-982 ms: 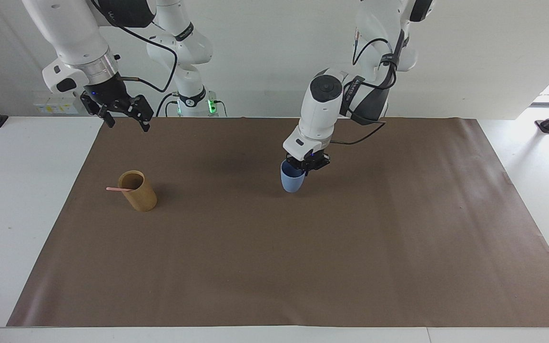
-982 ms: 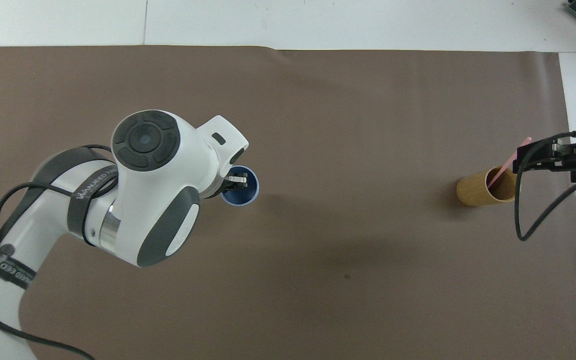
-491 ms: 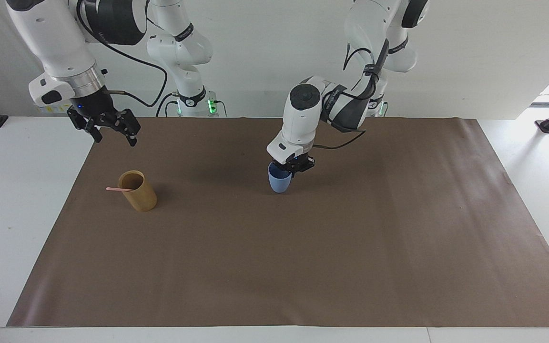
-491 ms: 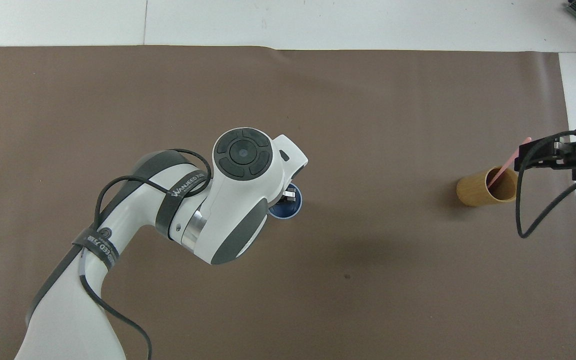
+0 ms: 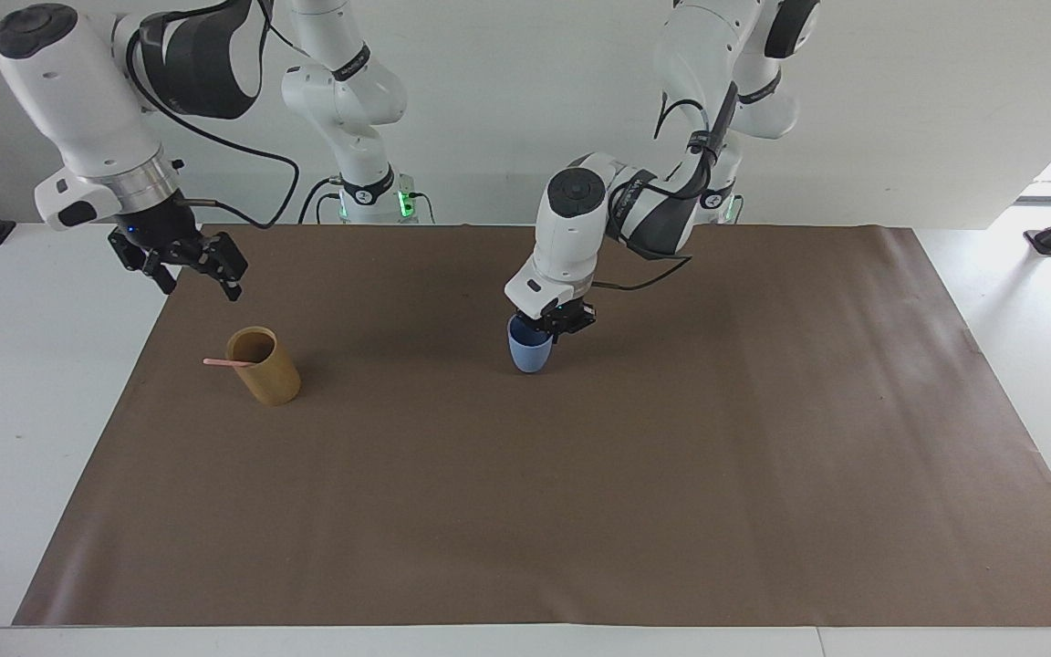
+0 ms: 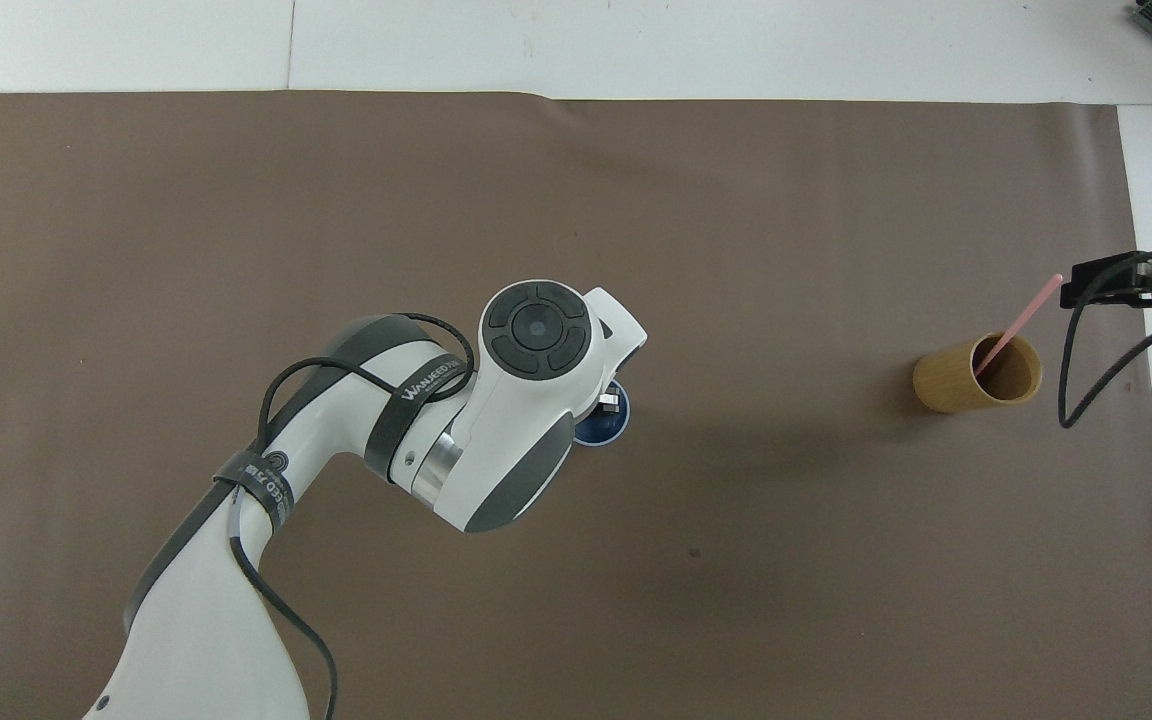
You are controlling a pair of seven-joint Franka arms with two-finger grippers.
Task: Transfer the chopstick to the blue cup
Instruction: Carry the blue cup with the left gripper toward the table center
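The blue cup stands upright near the middle of the brown mat; I cannot tell whether it rests on the mat or hangs just above it. My left gripper is shut on its rim from above, and the arm hides most of the cup in the overhead view. One pale pink chopstick leans out of the tan cup toward the right arm's end of the table. It also shows in the overhead view. My right gripper hangs open and empty in the air over the mat's edge beside the tan cup.
The brown mat covers most of the white table. The right arm's black cable hangs beside the tan cup. A small dark speck lies on the mat.
My left gripper has carried the blue cup toward the right arm's end, closer to the tan cup. My right gripper has shifted forward and clearly lower.
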